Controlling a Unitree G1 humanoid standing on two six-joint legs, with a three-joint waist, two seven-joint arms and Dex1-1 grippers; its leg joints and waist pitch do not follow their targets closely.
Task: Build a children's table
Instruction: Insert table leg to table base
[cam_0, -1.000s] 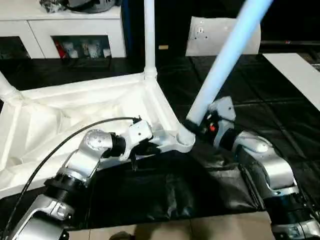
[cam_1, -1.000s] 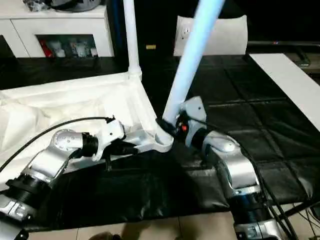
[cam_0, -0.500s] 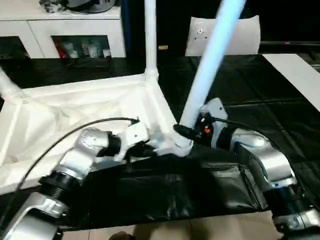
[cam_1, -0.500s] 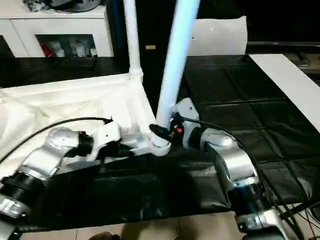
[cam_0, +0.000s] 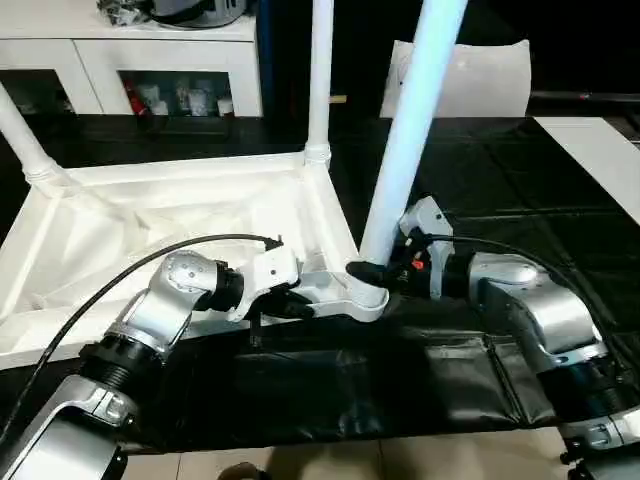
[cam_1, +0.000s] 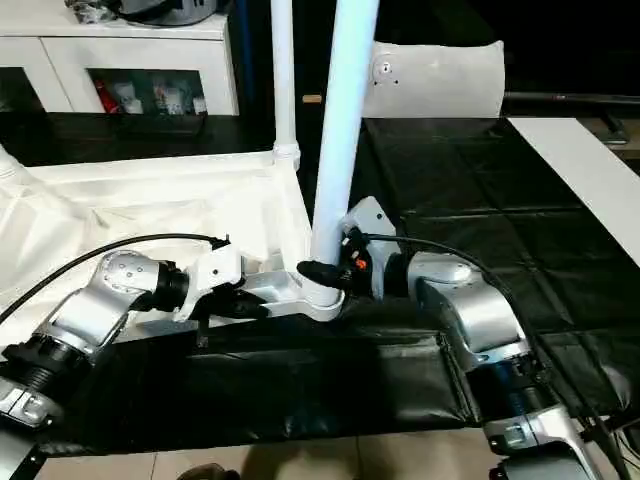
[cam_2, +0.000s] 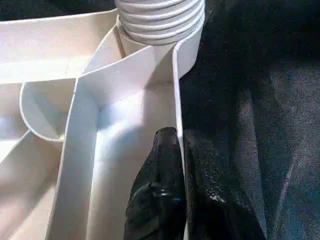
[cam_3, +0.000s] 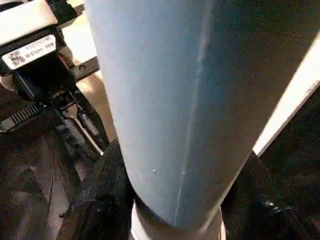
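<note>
The tabletop (cam_0: 180, 215) lay upside down on black sheeting (cam_0: 340, 385). The left tool (cam_2: 172, 150) was clamped on its rim wall beside the near corner socket (cam_0: 362, 295). The right tool (cam_0: 385, 272) gripped the leg (cam_0: 410, 130) standing in that socket. The label (cam_3: 27, 52) on the left tool was unreadable.

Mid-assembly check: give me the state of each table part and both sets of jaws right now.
Tabletop: upside down, ribs up.
Near-corner leg: almost upright, lower end at its socket.
Far-corner leg: standing in socket.
Left gripper: jaws shut on tabletop rim.
Right gripper: jaws around near-corner leg's base.
</note>
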